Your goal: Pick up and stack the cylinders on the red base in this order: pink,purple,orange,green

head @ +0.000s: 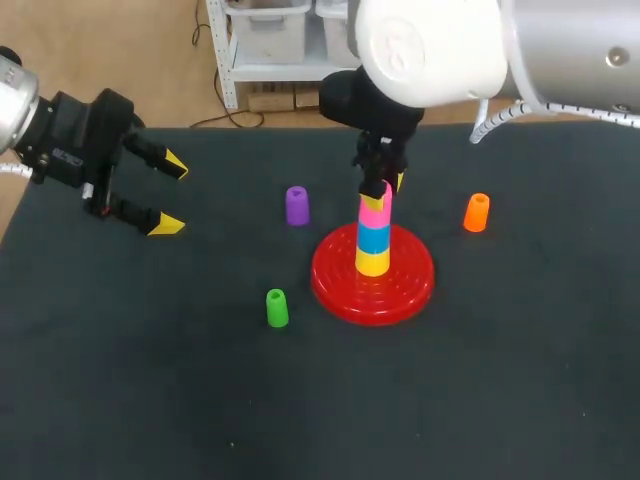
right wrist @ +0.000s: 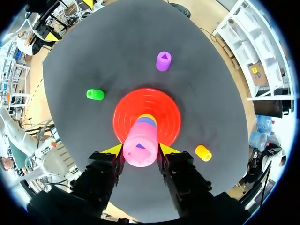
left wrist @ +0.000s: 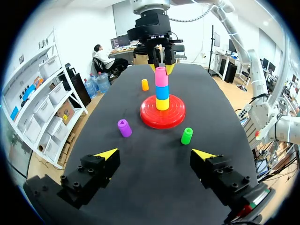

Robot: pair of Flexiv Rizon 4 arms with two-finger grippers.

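The pink cylinder (head: 374, 210) tops a blue (head: 373, 238) and a yellow (head: 373, 262) cylinder stacked on the red base (head: 412, 285). My right gripper (head: 381, 189) hangs straight over the stack, shut on the pink cylinder (right wrist: 140, 146) from both sides. The purple cylinder (head: 297, 205) stands left of the base, the green one (head: 276, 308) at its front left, the orange one (head: 477, 212) to its right. Far to the left, above the table, my left gripper (head: 172, 195) is open and holds nothing; its wrist view faces the stack (left wrist: 162, 91) from a distance.
The black table (head: 500, 400) has broad bare areas in front of the base and at the front right. The loose cylinders each stand well apart from the base and from one another.
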